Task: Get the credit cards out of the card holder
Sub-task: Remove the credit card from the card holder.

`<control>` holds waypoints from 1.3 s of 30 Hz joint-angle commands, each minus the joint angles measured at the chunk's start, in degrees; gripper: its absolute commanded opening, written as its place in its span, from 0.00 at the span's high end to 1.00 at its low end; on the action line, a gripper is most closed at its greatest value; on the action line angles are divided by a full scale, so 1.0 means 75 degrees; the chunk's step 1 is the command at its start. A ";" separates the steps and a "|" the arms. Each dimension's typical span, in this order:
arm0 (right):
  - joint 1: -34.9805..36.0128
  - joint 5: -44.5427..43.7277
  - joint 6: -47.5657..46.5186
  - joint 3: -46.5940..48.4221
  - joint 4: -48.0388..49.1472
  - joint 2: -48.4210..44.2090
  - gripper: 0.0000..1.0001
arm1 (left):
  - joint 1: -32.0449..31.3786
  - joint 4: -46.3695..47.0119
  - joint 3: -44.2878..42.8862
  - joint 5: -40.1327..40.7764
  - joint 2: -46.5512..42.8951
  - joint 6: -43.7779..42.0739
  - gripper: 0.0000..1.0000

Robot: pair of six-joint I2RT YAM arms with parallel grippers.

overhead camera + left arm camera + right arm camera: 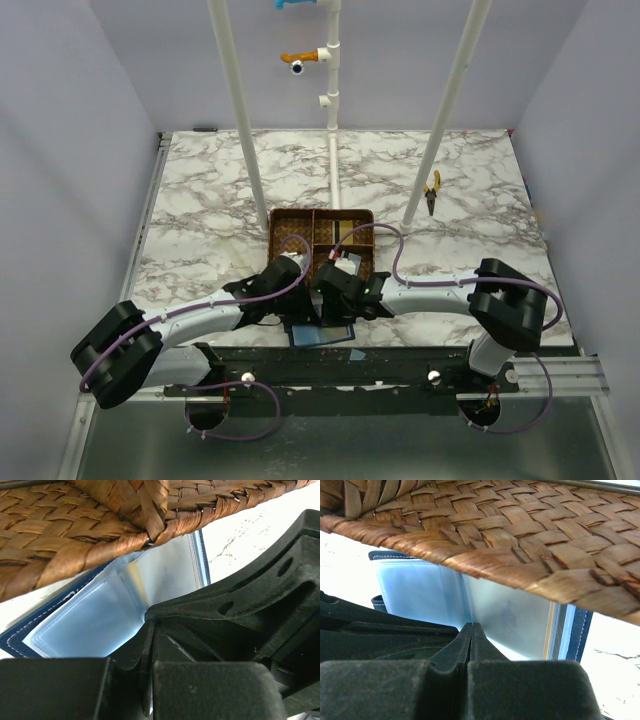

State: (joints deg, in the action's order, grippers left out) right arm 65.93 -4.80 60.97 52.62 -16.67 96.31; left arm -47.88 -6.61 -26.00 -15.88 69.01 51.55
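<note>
1. The left gripper (149, 647) had its fingers pressed together, with nothing visible between them. The right gripper (471, 636) was closed the same way.
2. Both sets of tips rested at the fold of the card holder (420, 592), which lay open on the table (200, 200) close to the near wall of the wicker tray (520, 530).
3. The task looked barely begun: the credit cards (550, 630) (only a gold edge showed) sat in the pockets, and none was out.
4. No writing could be read. A faint mark behind one pocket was too blurred.
</note>
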 commanded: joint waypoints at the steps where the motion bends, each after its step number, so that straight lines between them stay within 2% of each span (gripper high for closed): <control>1: -0.0024 -0.0241 -0.0097 0.0015 -0.0386 -0.0410 0.99 | -0.0038 0.0044 0.0031 0.0107 0.0091 0.0153 1.00; 7: -0.0021 -0.0889 -0.0034 0.0121 -0.1155 -0.0912 0.99 | -0.0038 -0.0555 0.0060 0.0583 0.0012 0.0162 1.00; 12: -0.0020 -0.1146 0.0101 -0.0013 -0.1589 -0.1006 0.99 | -0.0038 -0.0546 -0.0088 0.0622 0.0372 0.0008 1.00; 18: -0.0022 -0.1246 0.0198 -0.0216 -0.1707 -0.1191 0.74 | -0.0038 -0.0315 -0.0250 0.0536 0.0826 -0.0070 1.00; 30: -0.0019 -0.1393 0.0361 -0.0383 -0.1859 -0.1284 0.69 | -0.0044 -0.0079 -0.0505 0.0379 0.1370 -0.0211 1.00; 39: -0.0024 -0.1356 0.0386 -0.0448 -0.1813 -0.1138 0.60 | -0.0038 -0.0037 -0.0324 0.0377 0.1158 -0.0185 1.00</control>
State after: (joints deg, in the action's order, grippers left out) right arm 65.89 -13.06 63.20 50.15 -29.69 87.74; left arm -48.03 -6.79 -29.93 -14.55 77.84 51.62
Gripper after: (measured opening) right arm 0.400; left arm 0.008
